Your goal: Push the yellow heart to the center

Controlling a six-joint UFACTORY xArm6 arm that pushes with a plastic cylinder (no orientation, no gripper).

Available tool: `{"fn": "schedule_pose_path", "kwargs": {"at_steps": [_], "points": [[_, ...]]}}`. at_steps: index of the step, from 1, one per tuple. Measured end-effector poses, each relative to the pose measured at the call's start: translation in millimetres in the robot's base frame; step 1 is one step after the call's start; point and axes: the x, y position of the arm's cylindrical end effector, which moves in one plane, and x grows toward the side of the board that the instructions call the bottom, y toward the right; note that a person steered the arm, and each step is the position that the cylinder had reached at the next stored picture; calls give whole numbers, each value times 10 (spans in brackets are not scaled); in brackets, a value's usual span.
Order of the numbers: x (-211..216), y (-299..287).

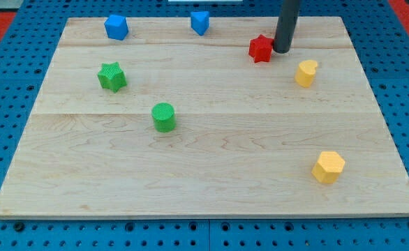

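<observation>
My tip (a bare rod, holding nothing) sits by the red star, and the yellow heart lies just below-right of it.

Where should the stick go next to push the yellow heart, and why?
Probably swing my tip to the view's right, around the yellow heart-shaped block. The tip now sits beside the red star-shaped block, up-left of the heart; pushing toward the wooden board's center needs contact from the heart's right.
</observation>
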Motion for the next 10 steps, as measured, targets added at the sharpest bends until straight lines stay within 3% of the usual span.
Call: {"fn": "schedule_pose_path", "kwargs": {"at_steps": [2,4,6,10], "points": [[36,-74],[285,1391],[492,1569],[492,1735]]}}
